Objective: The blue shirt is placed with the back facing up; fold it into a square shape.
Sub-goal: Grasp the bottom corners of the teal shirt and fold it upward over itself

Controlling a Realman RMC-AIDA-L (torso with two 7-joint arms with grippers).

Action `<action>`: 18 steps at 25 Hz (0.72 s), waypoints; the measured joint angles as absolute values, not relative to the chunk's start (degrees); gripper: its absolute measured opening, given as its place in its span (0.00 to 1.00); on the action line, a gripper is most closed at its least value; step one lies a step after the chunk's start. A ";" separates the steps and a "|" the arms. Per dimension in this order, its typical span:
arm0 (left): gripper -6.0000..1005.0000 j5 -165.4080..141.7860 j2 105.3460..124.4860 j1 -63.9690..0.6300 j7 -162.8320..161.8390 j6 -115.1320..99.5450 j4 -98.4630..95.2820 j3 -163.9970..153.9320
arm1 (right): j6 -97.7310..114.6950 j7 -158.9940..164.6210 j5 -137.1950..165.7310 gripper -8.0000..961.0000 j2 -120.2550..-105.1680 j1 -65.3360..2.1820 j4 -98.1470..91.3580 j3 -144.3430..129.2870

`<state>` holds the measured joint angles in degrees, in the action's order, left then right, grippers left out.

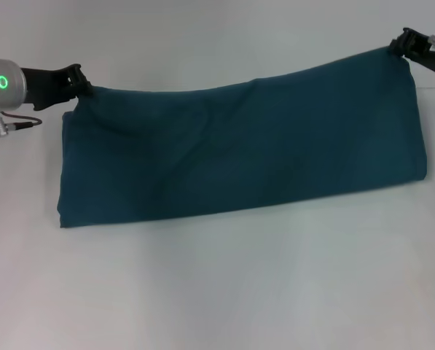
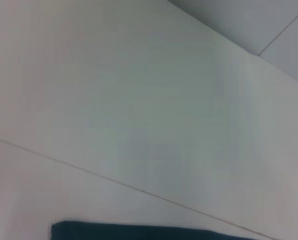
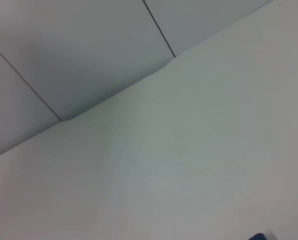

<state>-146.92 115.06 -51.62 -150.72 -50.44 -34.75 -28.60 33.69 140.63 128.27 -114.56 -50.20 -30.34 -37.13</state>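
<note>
The blue shirt (image 1: 239, 149) lies across the white table (image 1: 217, 292) as a long folded band, plain side up. Its far left corner is pinched by my left gripper (image 1: 81, 86), which is shut on the cloth. At the far right corner my right gripper (image 1: 401, 45) is shut on the fabric too, and the top edge sags between the two. A strip of the blue shirt (image 2: 139, 231) shows in the left wrist view. In the right wrist view only a tiny bit of the blue shirt (image 3: 258, 236) appears.
Bare white tabletop spreads in front of the shirt and behind it. The table's far edge (image 3: 114, 97) meets a grey tiled floor (image 3: 64, 50). A seam line (image 2: 114, 181) crosses the table surface.
</note>
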 joint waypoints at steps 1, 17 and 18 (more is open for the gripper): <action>0.04 -146.92 115.03 -51.63 -150.93 -50.25 -34.70 -28.59 | 33.48 140.63 128.33 0.03 -114.32 -50.47 -29.88 -37.16; 0.04 -146.77 115.23 -51.15 -151.35 -48.59 -34.64 -28.55 | 29.53 140.70 128.58 0.03 -113.48 -52.74 -27.66 -41.05; 0.04 -146.76 115.30 -51.15 -151.35 -48.52 -34.63 -28.56 | 28.69 140.63 128.59 0.03 -113.43 -53.18 -26.73 -41.49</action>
<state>-146.76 115.30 -51.15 -151.35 -48.52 -34.63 -28.56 28.69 140.63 128.59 -113.43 -53.18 -26.73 -41.49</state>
